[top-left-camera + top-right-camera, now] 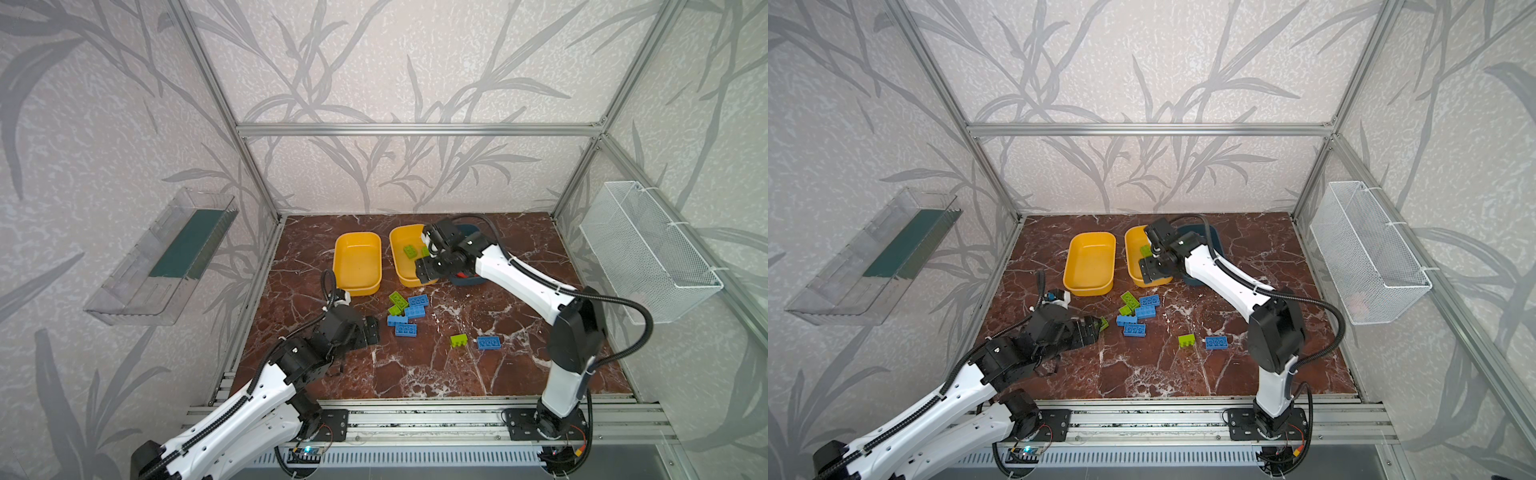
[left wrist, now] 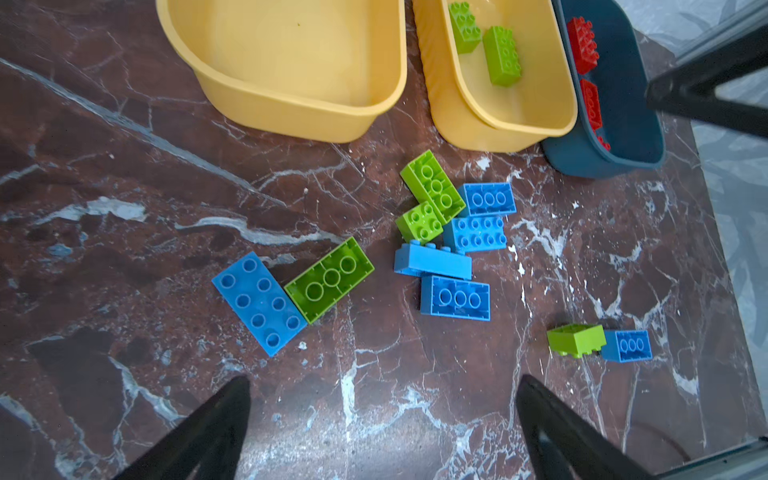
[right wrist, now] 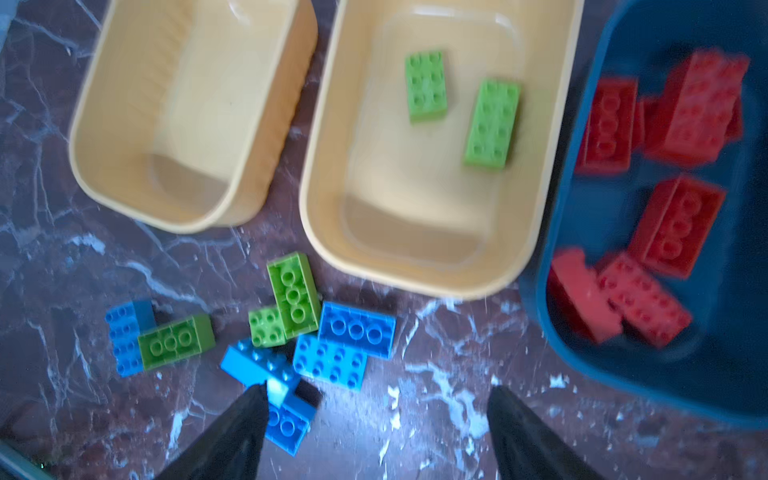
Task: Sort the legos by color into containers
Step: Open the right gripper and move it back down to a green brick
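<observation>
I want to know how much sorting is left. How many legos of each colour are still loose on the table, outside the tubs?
Blue legos: 6
Green legos: 4
Red legos: 0 loose; the visible ones lie in the teal tub
Total loose: 10

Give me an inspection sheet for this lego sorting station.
Surface: dark marble-look tabletop.
Job's things: left yellow tub empty; middle yellow tub holds two green legos; teal tub holds red legos; six blue legos and four green legos lie loose.
Clutter: nothing seen.
Grippers: left tool open, empty, over the loose legos; right tool open, empty, by the tubs.
Cables: black conduit on each arm, clear of legos.
Surroundings: clear tray on left wall, wire basket on right wall.
</observation>
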`<state>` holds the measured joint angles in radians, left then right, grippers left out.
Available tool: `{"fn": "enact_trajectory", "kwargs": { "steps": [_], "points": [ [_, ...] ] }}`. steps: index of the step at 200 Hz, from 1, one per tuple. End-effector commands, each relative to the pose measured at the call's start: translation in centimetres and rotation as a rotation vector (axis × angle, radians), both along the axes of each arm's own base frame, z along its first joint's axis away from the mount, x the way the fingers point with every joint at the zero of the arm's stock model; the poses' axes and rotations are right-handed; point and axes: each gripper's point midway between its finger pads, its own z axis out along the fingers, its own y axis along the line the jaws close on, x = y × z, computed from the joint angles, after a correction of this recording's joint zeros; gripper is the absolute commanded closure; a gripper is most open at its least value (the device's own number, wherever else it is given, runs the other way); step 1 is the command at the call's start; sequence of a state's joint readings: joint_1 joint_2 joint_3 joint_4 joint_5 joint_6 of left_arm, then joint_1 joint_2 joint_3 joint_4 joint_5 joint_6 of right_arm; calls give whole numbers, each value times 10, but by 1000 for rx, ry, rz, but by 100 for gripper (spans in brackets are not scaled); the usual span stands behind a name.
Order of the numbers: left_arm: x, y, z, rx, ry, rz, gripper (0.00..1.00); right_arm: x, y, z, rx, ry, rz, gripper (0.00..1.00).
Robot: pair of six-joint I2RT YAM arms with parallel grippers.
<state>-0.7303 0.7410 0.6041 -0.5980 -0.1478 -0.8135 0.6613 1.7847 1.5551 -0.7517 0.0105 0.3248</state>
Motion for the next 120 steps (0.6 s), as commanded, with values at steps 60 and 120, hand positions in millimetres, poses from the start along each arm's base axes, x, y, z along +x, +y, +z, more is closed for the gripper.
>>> {"fn": "enact_trajectory", "kwargs": {
  "steps": [60, 120],
  "points": [
    [-31, -69, -32, 26, -8, -219, 1, -120, -81, -71, -12, 112, -139, 17],
    [-30, -87, -32, 79, -28, -248, 1, -137, -76, -94, -2, 172, -121, 19]
  ]
}}
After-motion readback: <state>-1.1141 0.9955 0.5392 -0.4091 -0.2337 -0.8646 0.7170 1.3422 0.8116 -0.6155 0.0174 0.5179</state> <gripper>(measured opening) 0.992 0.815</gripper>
